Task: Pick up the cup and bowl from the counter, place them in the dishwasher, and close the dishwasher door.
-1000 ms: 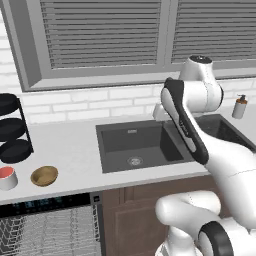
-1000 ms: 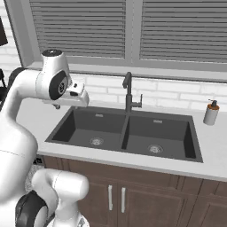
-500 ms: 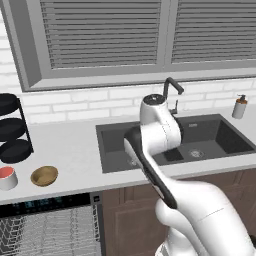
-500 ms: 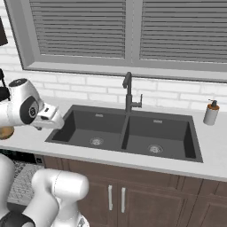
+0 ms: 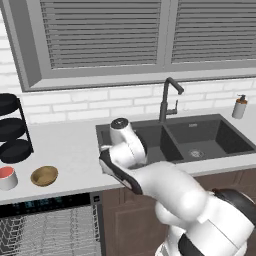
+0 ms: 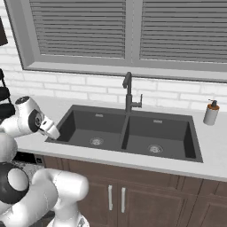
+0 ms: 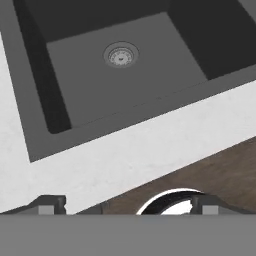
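Gripper [image 7: 125, 205] spread wide, nothing between the tips; fingertips [image 7: 47, 204] poke up at bottom of hand view, far apart, lower parts cut off by frame edge. Aimed down at front lip of counter [image 7: 125, 155] by left sink basin [image 7: 125, 75], drain visible w/ strainer detail blurry. Brown cabinet front [image 7: 220, 170] below the lip.

In left base view, cup [image 5: 7, 177] at far left of counter, partly cut by frame edge, red inside showing. Bowl [image 5: 44, 175] just beside it to the right, apart, not touching. Both well left of sink. Dishwasher [image 5: 47, 227] below them, door down and out of frame, wire rack seen, lower part cut off; control strip marks too small to read. Arm's bulk hides part of sink front. Soap bottle [image 5: 240, 107] at far right, by wall.
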